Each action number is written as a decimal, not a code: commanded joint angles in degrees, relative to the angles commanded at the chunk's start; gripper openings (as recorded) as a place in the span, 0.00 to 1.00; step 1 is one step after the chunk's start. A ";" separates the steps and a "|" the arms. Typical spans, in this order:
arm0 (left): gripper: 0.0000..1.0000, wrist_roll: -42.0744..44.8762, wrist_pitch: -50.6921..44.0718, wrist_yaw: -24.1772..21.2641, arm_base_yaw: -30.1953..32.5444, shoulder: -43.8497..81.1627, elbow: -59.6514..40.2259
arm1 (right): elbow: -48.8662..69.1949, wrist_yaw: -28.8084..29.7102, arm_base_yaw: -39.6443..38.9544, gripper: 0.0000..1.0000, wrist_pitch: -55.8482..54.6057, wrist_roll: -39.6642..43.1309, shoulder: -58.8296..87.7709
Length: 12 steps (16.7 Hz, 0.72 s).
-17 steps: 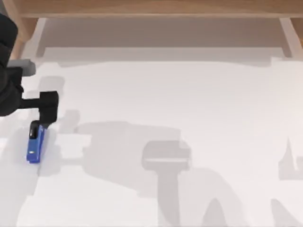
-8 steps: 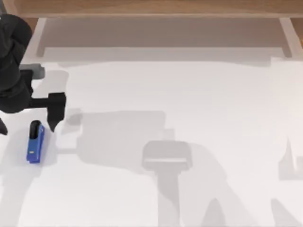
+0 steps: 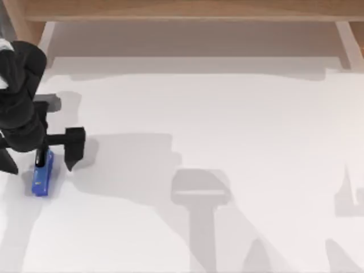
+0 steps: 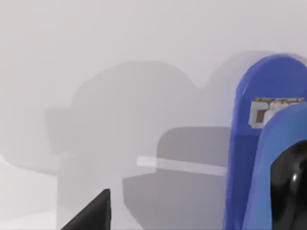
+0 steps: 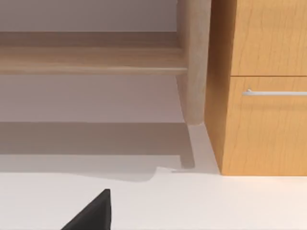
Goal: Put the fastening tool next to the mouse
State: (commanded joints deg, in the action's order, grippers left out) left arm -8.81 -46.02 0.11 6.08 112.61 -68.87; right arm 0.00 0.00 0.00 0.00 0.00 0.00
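The fastening tool (image 3: 41,177), a small narrow blue stapler, lies flat on the white table near its left edge, black rounded end pointing to the back. My left gripper (image 3: 40,164) hangs open over that black end, one finger on each side and apart from the stapler. In the left wrist view the stapler (image 4: 266,143) looms close, with a pale mark near its far end, and one dark fingertip (image 4: 91,216) shows beside it. The mouse is out of view. My right gripper (image 5: 201,226) is parked and open, with a fingertip (image 5: 91,216) showing.
A wooden shelf edge (image 3: 182,10) runs along the back of the table (image 3: 227,125). In the right wrist view a wooden cabinet (image 5: 259,120) with a metal drawer handle (image 5: 276,92) stands beside the table. Soft arm shadows lie across the middle.
My left arm swung forward over the stapler. Its gripper came down with the fingers spread around the black end. The stapler has stayed where it was.
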 joint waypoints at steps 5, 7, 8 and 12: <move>1.00 0.00 0.93 0.00 0.01 0.58 0.62 | 0.00 0.00 0.00 1.00 0.00 0.00 0.00; 0.85 0.00 0.93 0.00 0.01 0.58 0.62 | 0.00 0.00 0.00 1.00 0.00 0.00 0.00; 0.77 0.00 0.93 0.00 0.01 0.58 0.62 | 0.00 0.00 0.00 1.00 0.00 0.00 0.00; 0.47 0.00 0.93 0.00 0.01 0.58 0.62 | 0.00 0.00 0.00 1.00 0.00 0.00 0.00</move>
State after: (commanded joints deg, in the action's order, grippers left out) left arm -8.81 -45.09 0.11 6.09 113.19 -68.25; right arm 0.00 0.00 0.00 0.00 0.00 0.00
